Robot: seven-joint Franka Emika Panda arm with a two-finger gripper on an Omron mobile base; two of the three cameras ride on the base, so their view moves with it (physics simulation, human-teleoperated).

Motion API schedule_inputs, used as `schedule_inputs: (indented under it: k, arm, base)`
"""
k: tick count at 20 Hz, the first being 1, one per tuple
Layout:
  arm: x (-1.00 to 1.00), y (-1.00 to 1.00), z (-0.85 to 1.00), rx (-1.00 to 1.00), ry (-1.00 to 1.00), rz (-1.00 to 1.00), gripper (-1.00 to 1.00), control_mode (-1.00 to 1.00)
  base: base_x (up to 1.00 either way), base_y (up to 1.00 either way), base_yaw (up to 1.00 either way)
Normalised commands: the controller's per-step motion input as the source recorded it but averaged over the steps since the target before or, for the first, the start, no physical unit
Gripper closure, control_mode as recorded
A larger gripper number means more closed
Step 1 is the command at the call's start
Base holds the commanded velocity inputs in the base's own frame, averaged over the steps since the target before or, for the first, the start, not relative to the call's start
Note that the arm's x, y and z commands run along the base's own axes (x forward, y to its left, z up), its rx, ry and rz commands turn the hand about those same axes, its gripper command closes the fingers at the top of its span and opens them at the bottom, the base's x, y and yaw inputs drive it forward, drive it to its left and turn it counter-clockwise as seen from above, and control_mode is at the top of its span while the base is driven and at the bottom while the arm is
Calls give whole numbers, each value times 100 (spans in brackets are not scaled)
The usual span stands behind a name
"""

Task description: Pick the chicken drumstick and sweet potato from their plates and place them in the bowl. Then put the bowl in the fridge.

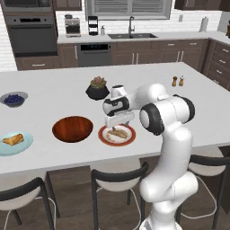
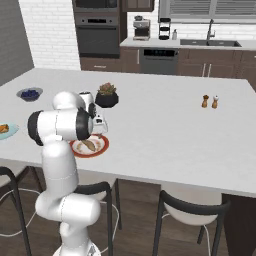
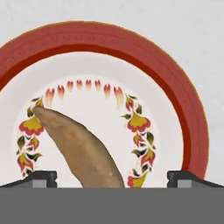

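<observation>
You are on the first pick: the sweet potato [image 3: 83,151] lies on the red-rimmed plate [image 1: 102,137] near the table's [image 1: 148,81] front edge, beside the dark bowl [image 1: 72,129]. The fingers [image 3: 40,178] stand wide, straddling the potato, holding nothing. Next you must descend and close across it. The drumstick [image 1: 13,139] waits on the blue plate [image 1: 26,144].
</observation>
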Motion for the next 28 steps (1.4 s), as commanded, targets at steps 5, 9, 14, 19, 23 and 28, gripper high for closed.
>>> schedule_inputs:
  k: [5, 9, 14, 19, 23, 28]
  arm:
    - [-6, 0, -53, 0, -4, 2, -100, -100]
    - [-2, 0, -45, 1, -3, 2, -100, -100]
    - [-7, 0, -27, 1, -1, 1, -100, -100]
    - [-12, 0, -5, 0, 0, 1, -100, -100]
    - [-14, 0, -1, 0, 0, 4, -100, -100]
    - [-4, 0, -3, 0, -1, 8, -100, -100]
  base:
    - [0, 0, 0]
    - [0, 0, 0]
    - [0, 0, 0]
    - [0, 0, 0]
    - [0, 0, 0]
    - [0, 0, 0]
